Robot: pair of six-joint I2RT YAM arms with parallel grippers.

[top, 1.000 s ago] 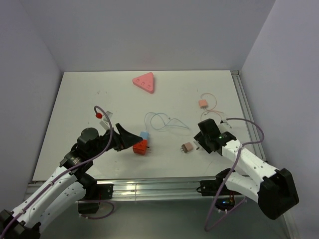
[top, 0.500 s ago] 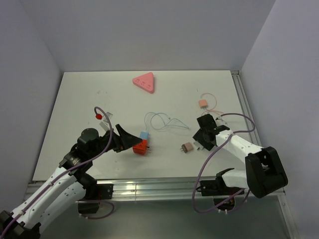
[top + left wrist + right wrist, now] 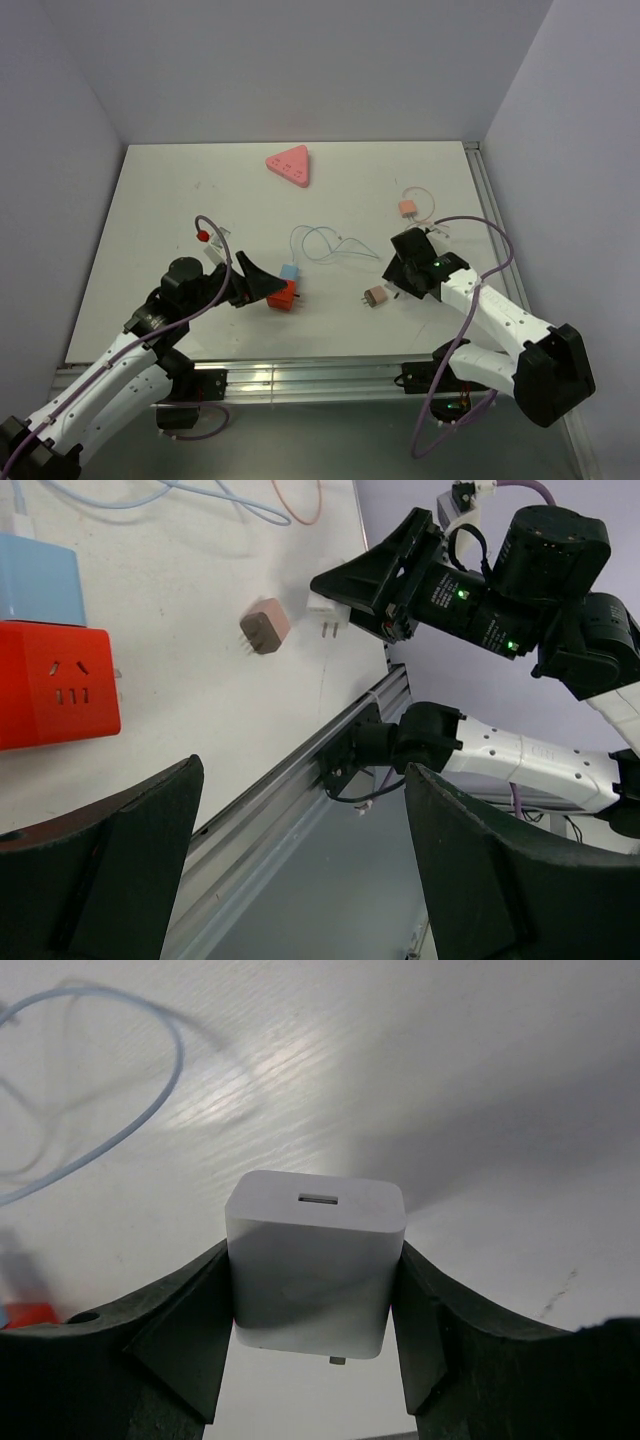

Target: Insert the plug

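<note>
The right gripper (image 3: 398, 286) pinched the white plug (image 3: 315, 1260) by its sides, near-right of table centre, just right of the brown plug (image 3: 377, 297). The white plug's long axis lay across the fingers, prongs pointing down toward the table. The left gripper (image 3: 262, 284) stood spread just left of the red socket cube, holding nothing.

top cam high at near edge, looking down on whole table (image 3: 150, 200), left wrist cam low, facing right across it, right wrist cam tight close-up angled down, top and left wrist share red socket cube (image 3: 283, 296) and brown plug (image 3: 377, 297), 2 wrist cams share white charger (image 3: 315, 1260)
</note>
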